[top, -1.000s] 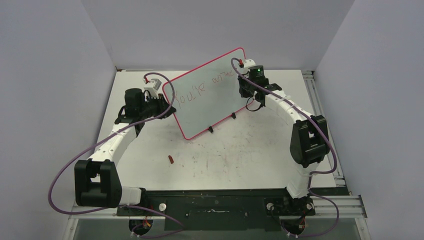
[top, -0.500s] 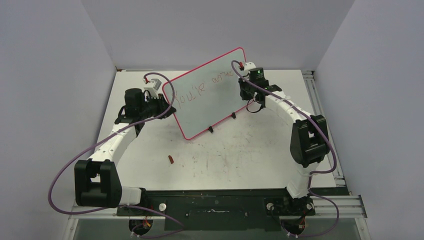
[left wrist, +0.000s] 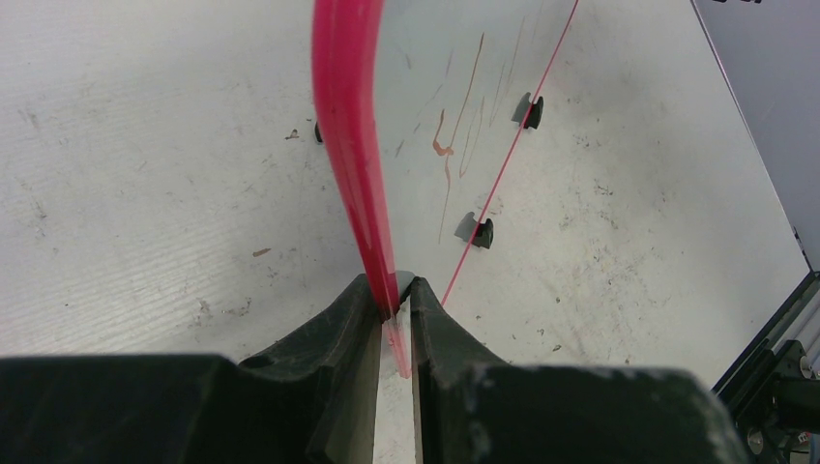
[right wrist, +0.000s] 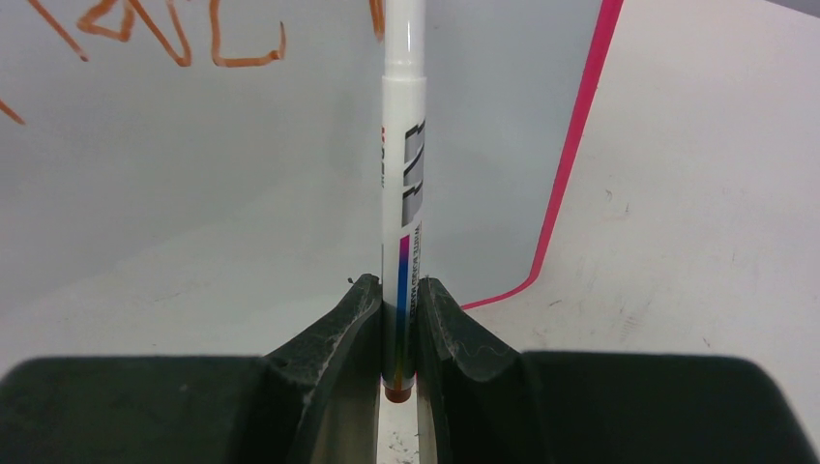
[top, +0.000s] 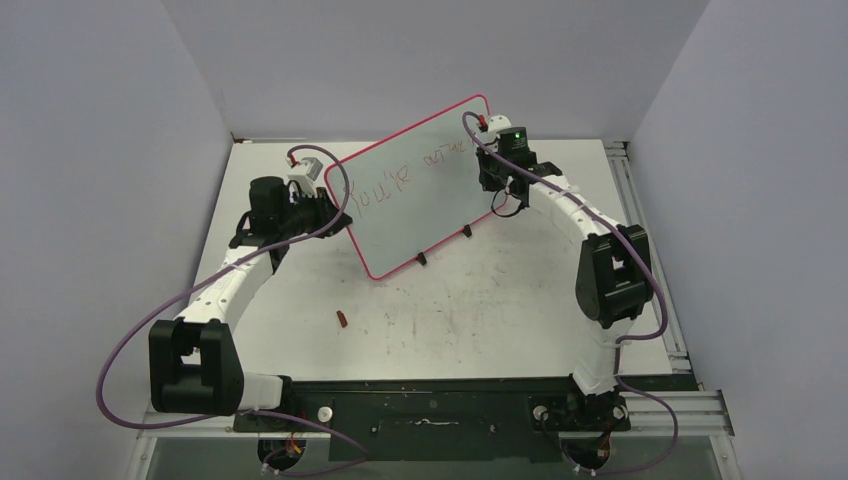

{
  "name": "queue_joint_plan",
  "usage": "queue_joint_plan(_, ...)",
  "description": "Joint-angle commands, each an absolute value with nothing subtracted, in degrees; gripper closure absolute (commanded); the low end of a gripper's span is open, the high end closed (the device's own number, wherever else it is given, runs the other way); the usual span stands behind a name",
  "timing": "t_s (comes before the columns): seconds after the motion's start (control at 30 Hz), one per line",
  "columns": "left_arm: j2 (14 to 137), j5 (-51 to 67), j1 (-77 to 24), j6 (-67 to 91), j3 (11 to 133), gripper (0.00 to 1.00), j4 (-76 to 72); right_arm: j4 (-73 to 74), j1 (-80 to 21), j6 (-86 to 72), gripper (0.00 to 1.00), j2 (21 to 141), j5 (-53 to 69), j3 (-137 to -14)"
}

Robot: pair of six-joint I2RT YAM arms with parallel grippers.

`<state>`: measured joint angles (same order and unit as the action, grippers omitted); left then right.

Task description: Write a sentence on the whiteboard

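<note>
White plastic of the marker (right wrist: 403, 184) sat pinched between the nearly closed jaws of the right gripper (right wrist: 396, 302), its tip out of view, aimed at the upper right of the whiteboard (top: 415, 215), beside the last letters of the sentence (top: 386, 184). The left gripper (left wrist: 395, 298) was nearly closed on the whiteboard's left rim (left wrist: 348, 116), steadying it upright on its clip feet (left wrist: 481, 232). A hard stroke could probably tip the whiteboard backward or twist it in that thin grip, breaking the line; the marker might also slip.
</note>
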<state>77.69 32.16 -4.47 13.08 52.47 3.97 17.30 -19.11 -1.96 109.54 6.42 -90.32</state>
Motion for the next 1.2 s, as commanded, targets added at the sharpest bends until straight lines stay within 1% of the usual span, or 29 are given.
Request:
queue_joint_plan(0.0, 76.7, 31.2, -4.7, 12.4, 54.5, 1.0, 5.4, 17.2, -18.4, -1.6, 0.95, 110.2, 6.4, -92.5)
queue_joint_plan(0.27, 76.7, 31.1, -4.7, 12.4, 54.5, 1.0, 5.4, 17.3, -17.9, -1.8, 0.95, 110.2, 7.1, -92.4)
queue_joint_plan(0.67, 76.6, 31.4, -4.8, 12.5, 54.5, 1.0, 5.4, 16.0, -17.9, -2.3, 0.95, 108.2, 7.4, -86.4)
queue_joint_plan(0.8, 76.7, 31.3, -4.8, 12.5, 54.5, 1.0, 5.4, 15.9, -17.9, -2.1, 0.95, 108.0, 6.5, -86.6)
queue_joint_plan(1.07, 76.9, 31.1, -4.8, 12.4, 54.6, 1.0, 5.4, 13.0, -17.8, -3.2, 0.95, 103.0, 3.4, -84.6)
queue_joint_plan(1.17, 76.9, 31.1, -4.8, 12.4, 54.6, 1.0, 5.4, 13.5, -17.5, -3.0, 0.95, 102.9, 3.4, -85.3)
